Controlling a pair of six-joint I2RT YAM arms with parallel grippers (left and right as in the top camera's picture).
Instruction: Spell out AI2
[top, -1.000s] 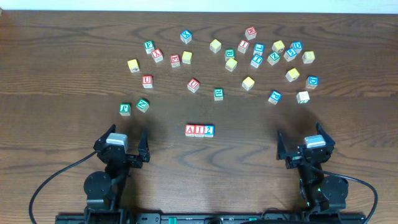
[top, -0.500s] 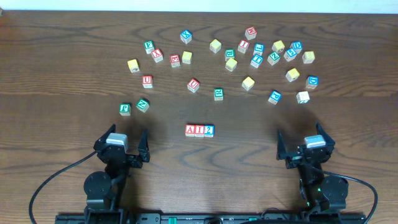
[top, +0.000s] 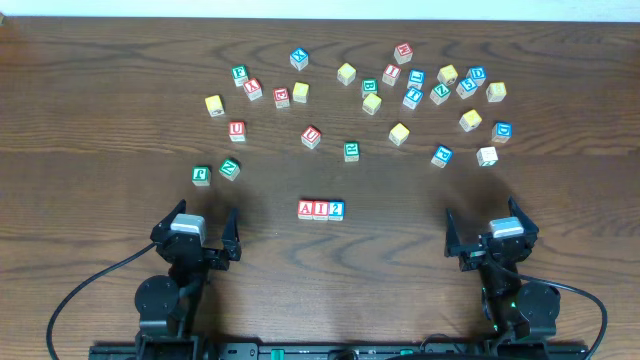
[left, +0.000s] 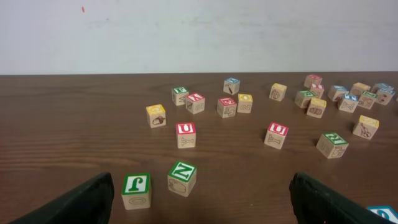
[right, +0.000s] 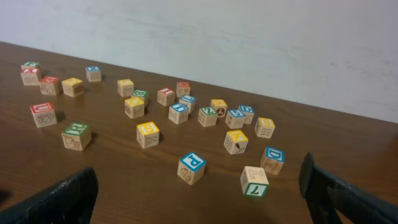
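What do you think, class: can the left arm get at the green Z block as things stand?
Probably yes: the green Z block lies just ahead of the open left end effector, with nothing between. The green J block beside it stands apart but close, so care is needed.

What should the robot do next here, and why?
Probably just rest: the A block, I block and 2 block already sit side by side reading AI2, and the left gripper and right gripper are open, empty and away from them.
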